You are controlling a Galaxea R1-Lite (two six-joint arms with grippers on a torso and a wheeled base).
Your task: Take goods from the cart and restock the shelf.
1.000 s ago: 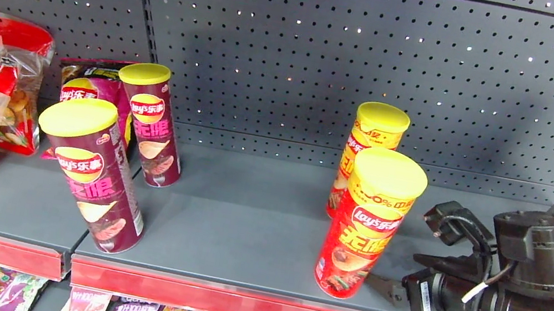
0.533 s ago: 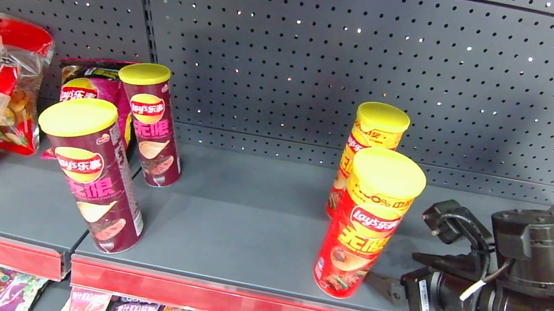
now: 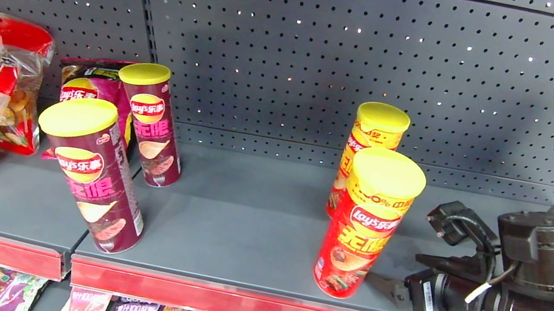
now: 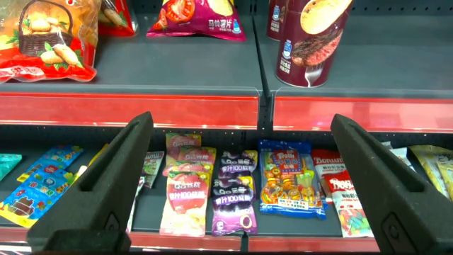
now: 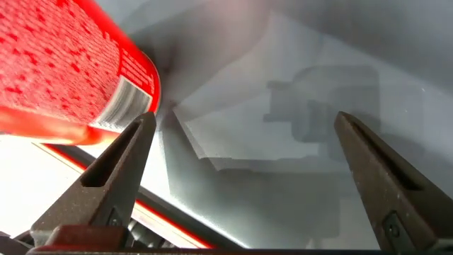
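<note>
Now the right gripper (image 3: pixel 396 268) sits a touch farther right than half a second ago. Its jaws are spread wide and empty, one fingertip just beside the base of the tall red cardboard crisp tube with a yellow lid (image 3: pixel 365 232). That tube stands upright near the front edge of the grey metal shelf (image 3: pixel 242 228), unmoved, directly before a matching red tube (image 3: pixel 377 130). The left gripper (image 4: pixel 242 122), jaws likewise apart, faces the red shelf lip (image 4: pixel 177 110) and the bright sweet packets (image 4: pixel 233 198) on the tier below.
</note>
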